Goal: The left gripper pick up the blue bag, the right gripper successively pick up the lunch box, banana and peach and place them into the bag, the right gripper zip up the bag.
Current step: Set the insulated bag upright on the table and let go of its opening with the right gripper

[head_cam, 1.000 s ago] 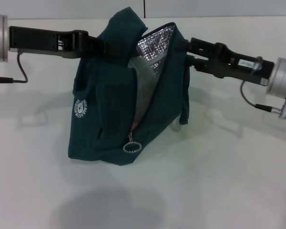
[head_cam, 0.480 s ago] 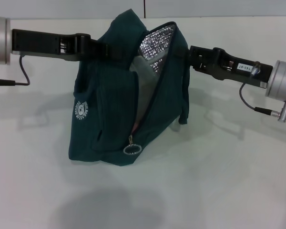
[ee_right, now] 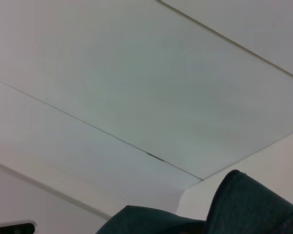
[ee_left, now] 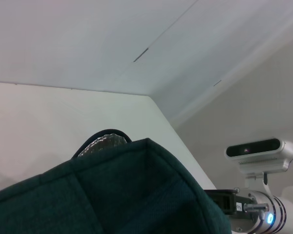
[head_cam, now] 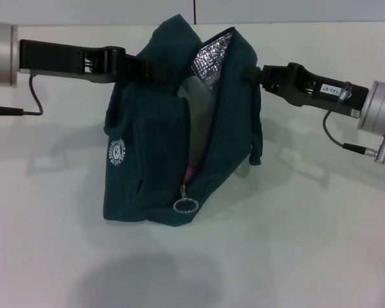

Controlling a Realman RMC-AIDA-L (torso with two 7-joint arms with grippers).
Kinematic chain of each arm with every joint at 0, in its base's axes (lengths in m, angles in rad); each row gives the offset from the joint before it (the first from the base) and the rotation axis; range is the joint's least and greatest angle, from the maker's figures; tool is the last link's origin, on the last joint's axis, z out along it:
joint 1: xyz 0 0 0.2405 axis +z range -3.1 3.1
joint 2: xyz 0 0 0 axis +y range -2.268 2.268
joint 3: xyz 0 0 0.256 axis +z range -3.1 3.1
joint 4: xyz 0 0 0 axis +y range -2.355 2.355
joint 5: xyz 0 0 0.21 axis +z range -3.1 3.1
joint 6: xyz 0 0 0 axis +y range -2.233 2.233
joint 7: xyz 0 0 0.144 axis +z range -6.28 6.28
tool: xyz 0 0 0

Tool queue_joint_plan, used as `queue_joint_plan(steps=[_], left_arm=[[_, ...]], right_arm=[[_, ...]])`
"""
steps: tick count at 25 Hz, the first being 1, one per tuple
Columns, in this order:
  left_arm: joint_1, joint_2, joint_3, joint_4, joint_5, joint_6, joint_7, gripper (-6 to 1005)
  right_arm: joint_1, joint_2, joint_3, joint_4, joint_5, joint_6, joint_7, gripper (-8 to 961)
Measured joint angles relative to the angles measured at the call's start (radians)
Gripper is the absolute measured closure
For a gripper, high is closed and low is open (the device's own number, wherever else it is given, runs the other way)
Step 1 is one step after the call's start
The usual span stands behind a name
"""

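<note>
Zip pull, a metal ring (head_cam: 185,205), hangs low on the dark teal fabric bag (head_cam: 160,167), below the black right gripper (head_cam: 251,74) at the rim. Black left gripper (head_cam: 147,69) probably pinches the opposite edge; neither's fingers show fully. Track climbs rimward.

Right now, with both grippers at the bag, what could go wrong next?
1. The blue bag hangs between the left gripper and the right gripper; if either lets go carelessly, it may slump or tip.
2. The zip is open down to the ring pull, low on the front; reaching it may be awkward.
</note>
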State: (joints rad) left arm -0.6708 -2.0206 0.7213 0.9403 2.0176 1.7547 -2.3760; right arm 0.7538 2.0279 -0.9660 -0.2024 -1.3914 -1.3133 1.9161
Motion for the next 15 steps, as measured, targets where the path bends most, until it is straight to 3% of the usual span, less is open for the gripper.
queue_joint_plan(steps=[3, 8, 15], left_arm=[[0.0, 0.0, 0.0, 0.0, -0.001, 0.0, 0.002, 962], [0.002, -0.002, 0.0, 0.0, -0.001, 0.007, 0.003, 962], [0.005, -0.005, 0.0, 0.0, -0.025, 0.027, 0.003, 962]], right_arm=[[-0.001, 0.0, -0.002, 0.002, 0.006, -0.002, -0.007, 885], [-0.019, 0.0, 0.002, -0.002, 0.029, -0.038, -0.041, 932], [-0.088, -0.009, 0.003, -0.039, 0.106, -0.17, -0.093, 934]])
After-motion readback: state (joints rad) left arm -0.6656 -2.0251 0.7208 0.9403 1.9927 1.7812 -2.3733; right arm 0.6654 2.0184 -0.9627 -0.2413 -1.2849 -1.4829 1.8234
